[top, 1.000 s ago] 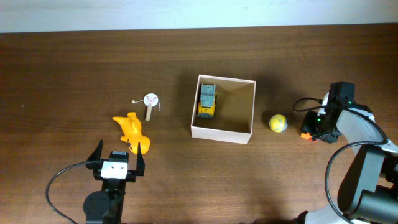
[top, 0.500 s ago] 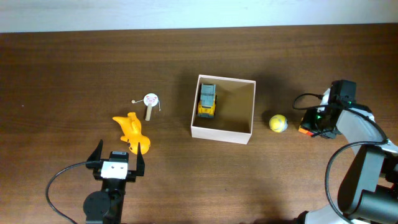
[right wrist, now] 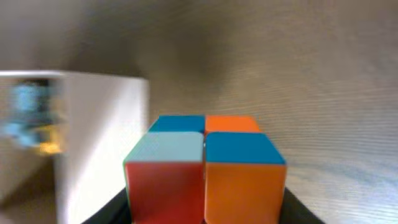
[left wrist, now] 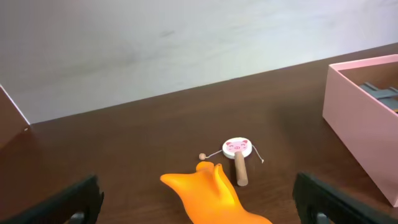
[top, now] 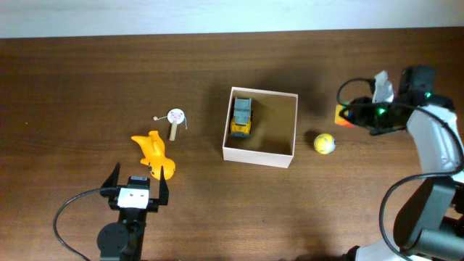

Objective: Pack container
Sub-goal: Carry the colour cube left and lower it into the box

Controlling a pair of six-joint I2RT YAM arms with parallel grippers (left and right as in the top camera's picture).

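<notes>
My right gripper (top: 352, 114), half closed, grips a multicoloured cube (right wrist: 205, 168) right of the container (top: 258, 155); my left gripper (top: 137, 182) gapes wide, empty, near the yellow toy (top: 154, 154).

Blurred: container (right wrist: 93, 137), truck (right wrist: 28, 118) inside. Cropped at bottom edge: cube (right wrist: 205, 171), orange toy (left wrist: 210, 194).
</notes>
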